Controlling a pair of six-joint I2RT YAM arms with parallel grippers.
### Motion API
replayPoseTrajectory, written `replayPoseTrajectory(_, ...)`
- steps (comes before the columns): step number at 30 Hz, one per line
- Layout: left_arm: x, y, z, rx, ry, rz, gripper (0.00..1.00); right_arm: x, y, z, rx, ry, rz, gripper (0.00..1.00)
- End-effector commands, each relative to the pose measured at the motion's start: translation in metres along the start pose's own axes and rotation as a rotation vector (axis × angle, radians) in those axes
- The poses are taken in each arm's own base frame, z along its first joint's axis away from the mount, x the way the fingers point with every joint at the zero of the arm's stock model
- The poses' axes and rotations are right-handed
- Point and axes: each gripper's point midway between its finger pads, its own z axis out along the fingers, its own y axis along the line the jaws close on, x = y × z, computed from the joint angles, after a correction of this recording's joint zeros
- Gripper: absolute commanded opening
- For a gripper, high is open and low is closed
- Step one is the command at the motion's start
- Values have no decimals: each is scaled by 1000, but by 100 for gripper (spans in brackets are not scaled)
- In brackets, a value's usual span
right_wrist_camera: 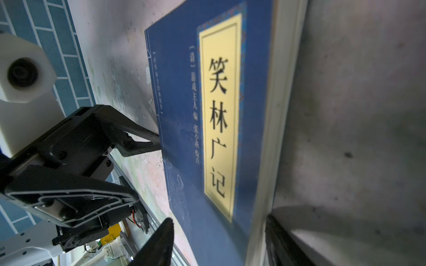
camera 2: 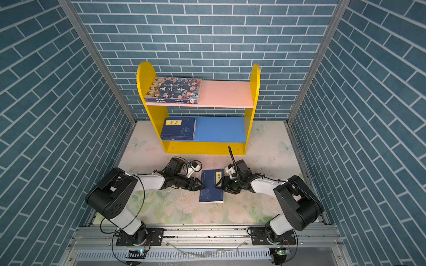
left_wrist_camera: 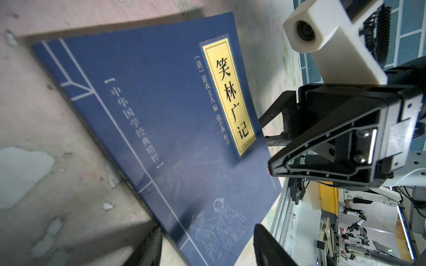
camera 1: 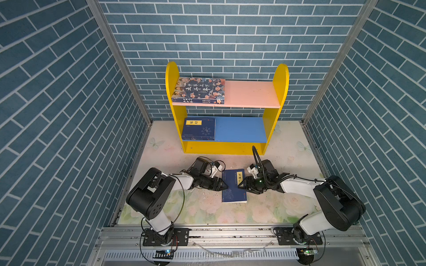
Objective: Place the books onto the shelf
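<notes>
Two claws, jaws parted, at lower centre: left claw (camera 1: 224,186) and right claw (camera 1: 241,185) flank a navy book (camera 1: 232,195). It lies on the tabletop (camera 1: 196,207).

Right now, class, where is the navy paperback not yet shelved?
In both top views the navy paperback lies on the floral table between the left gripper and right gripper.

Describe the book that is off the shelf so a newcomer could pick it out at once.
From the yellow shelf at the back wall, come forward onto the floral table. A navy book lies there between the left gripper and right gripper, the only book not on a shelf board.
</notes>
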Motion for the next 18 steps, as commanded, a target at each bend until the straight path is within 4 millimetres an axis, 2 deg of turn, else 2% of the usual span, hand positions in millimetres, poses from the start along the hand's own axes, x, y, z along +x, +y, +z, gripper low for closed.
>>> replayPoseTrajectory(1,21,11,9,-36,67,-42,65,7,-3,10,-31,14,42,55)
replayPoseTrajectory(8,23,16,10,-61,81,-37,65,4,2,7,-42,0,36,43)
replayPoseTrajectory(10,23,16,9,-63,79,-35,65,4,3,6,-40,-3,35,38)
replayPoseTrajectory(13,22,15,8,-66,75,-29,66,3,3,5,-40,-7,31,22)
replayPoseTrajectory(18,23,16,6,-79,75,-23,66,5,3,2,-30,-7,24,9)
